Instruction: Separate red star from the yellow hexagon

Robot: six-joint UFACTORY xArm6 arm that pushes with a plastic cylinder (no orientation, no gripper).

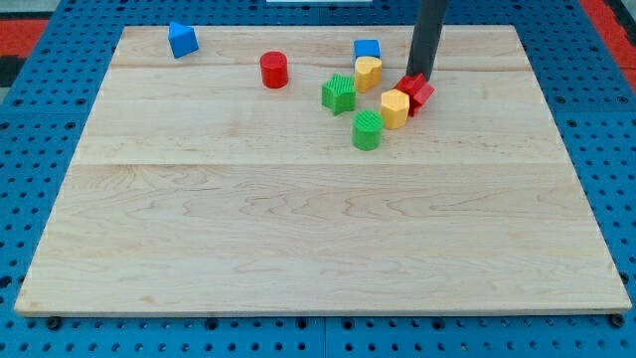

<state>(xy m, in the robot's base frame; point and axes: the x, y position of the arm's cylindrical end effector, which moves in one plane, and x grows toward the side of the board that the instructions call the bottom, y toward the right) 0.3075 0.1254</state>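
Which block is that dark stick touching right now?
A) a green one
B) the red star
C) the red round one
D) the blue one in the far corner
B: my tip sits right against the top edge of the red star, which itself rests beside the yellow hexagon; the red cylinder, blue block and green blocks lie apart from it.

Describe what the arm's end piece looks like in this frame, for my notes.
Only the rod shows: a straight, plain dark grey to black shaft, coming in from the view's top edge and slightly narrower toward my tip. It has no pincer, no visible cables and no markings. The arm above it is out of frame. My tip sits at the red star, on its upper side in the view.
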